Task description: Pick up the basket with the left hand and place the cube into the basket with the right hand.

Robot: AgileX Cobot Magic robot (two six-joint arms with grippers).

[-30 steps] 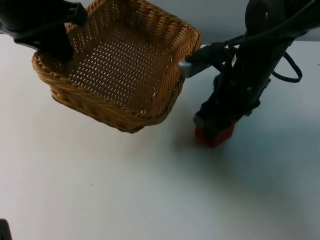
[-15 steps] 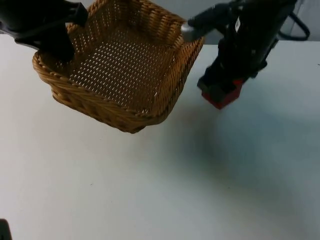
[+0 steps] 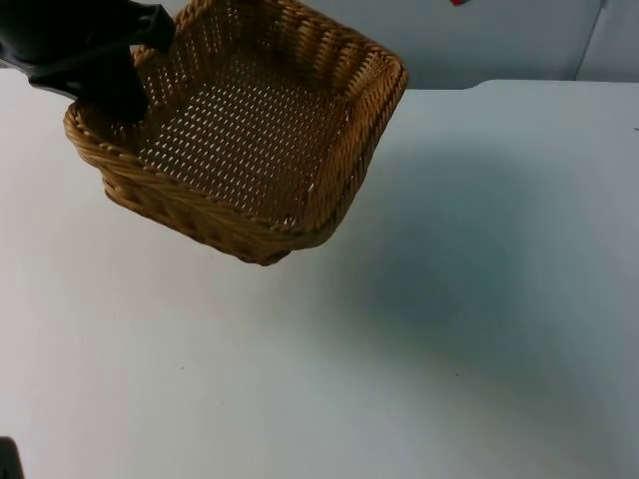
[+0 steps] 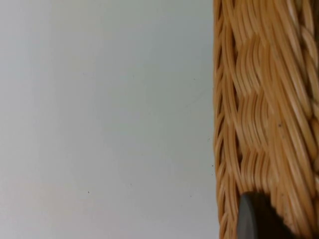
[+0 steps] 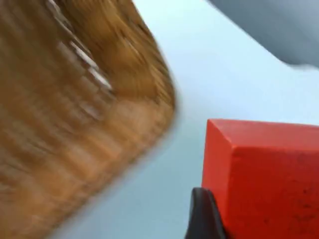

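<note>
Since half a second ago, the right arm has lifted away from the spot beside the wicker basket (image 3: 250,130), taking the red cube (image 5: 269,174) with it; a sliver of red (image 3: 457,2) touches the upper edge of the top view, above the grey partition wall (image 3: 499,40). Seen from the right wrist, the right gripper (image 5: 234,219) is clamped on the cube, with a black fingertip (image 5: 202,214) pressed against its side, and the basket's rim sits blurred below and beside it, over the white table (image 3: 399,349). Over at the other side, the left gripper (image 3: 110,85) holds the basket by its far left rim, tilted and raised off the table. From the left wrist, a black fingertip (image 4: 256,219) lies against the woven wall (image 4: 259,109).
</note>
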